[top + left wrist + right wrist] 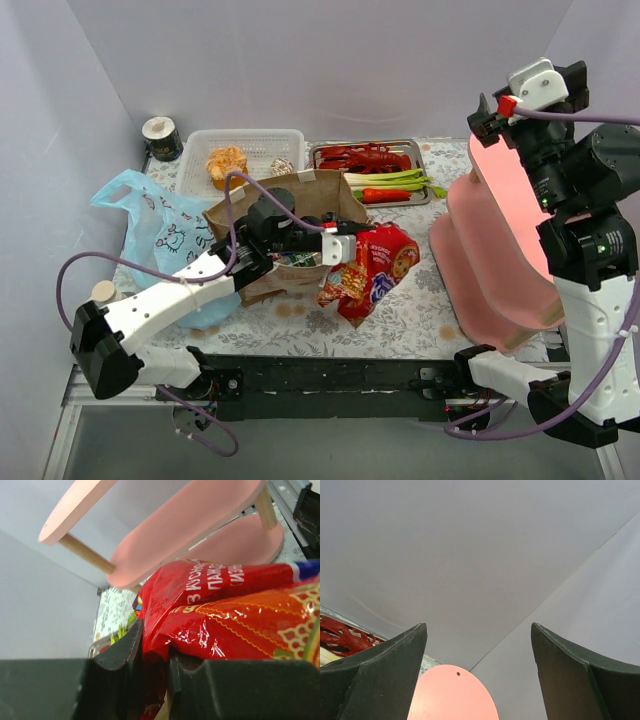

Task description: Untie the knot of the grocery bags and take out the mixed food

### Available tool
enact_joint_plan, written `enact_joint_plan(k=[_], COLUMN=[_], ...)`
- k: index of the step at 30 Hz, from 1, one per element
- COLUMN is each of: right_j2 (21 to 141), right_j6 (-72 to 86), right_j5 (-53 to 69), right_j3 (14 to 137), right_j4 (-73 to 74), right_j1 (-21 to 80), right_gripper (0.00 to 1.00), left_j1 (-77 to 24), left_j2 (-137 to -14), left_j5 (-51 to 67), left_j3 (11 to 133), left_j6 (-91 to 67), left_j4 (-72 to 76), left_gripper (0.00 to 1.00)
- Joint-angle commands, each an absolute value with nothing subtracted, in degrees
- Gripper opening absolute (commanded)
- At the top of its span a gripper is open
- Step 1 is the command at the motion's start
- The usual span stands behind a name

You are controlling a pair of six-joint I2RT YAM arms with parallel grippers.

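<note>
Left gripper [152, 680] sits nearly closed on an edge of the red snack packet [375, 270], just outside the brown paper bag [290, 200]; right gripper [477, 675] is wide, empty. Risk: slick film may slip from this shallow pinch.

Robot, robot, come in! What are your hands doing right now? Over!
Left gripper shut on shiny red plastic snack packet beside the brown paper bag. Right gripper open, empty, up by the pink three-tier stand. Nothing blocking the packet.

We see a floral-clothed table [400, 310]: brown paper bag [320, 195] centre, light-blue plastic bag [150, 225] at nine o'clock, pink three-tier stand [490, 250] at three.
</note>
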State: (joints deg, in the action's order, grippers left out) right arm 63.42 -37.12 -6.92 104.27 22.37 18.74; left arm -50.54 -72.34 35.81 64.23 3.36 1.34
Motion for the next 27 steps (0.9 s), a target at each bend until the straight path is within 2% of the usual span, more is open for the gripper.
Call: enact_joint_plan(k=[1,7,9,10,11,12,14,18,25,27], right_j2=[60.47,57.14,54.6,53.8,53.09,52.13,51.94,55.53,65.91,67.06], right_j6=[-37.09,-36.3,-36.82,-36.91,-36.91,-37.0,-35.96,-35.07,-39.46,-39.64], right_j5=[-6.86,-3.18,-1.68,-0.45,-0.44,1.56,2.37,1.59,-2.52,-2.55], right_j3=[100.03,94.58,91.42,88.36,87.03,85.88,83.68,86.56,100.8,103.26], right_j4=[15.56,12.58,11.08,10.03,8.54,8.09,7.65,10.01,19.85,20.83], right_j1=[17.84,17.93,17.84,17.84,17.84,17.84,17.84,17.84,17.14,17.14], right_gripper=[0.91,0.91,0.91,0.91,0.91,0.91,0.91,0.91,0.91,0.91], left_j1=[-53.35,-54.14,-53.97,-53.53,-52.74,-50.12,-47.21,-42.72,-42.19,-42.36], left_j2=[-77.33,-85.16,-86.83,-87.97,-88.5,-88.68,-87.9,-83.51,-83.93,-87.25], left_j5=[42.18,40.44,32.75,30.26,28.84,28.05,26.02,26.45,42.43,45.35], left_j3=[66.27,59.96,57.76,55.83,54.94,54.32,54.4,57.56,67.76,67.85], left_j6=[10.09,9.58,8.53,9.4,10.54,10.81,9.67,7.83,-10.17,-21.57], left_j4=[9.05,12.57,13.97,14.5,14.41,14.68,14.59,11.17,0.63,3.23], left_gripper=[0.0,0.0,0.04,0.14,0.44,0.56,0.72,0.83,0.85,0.84])
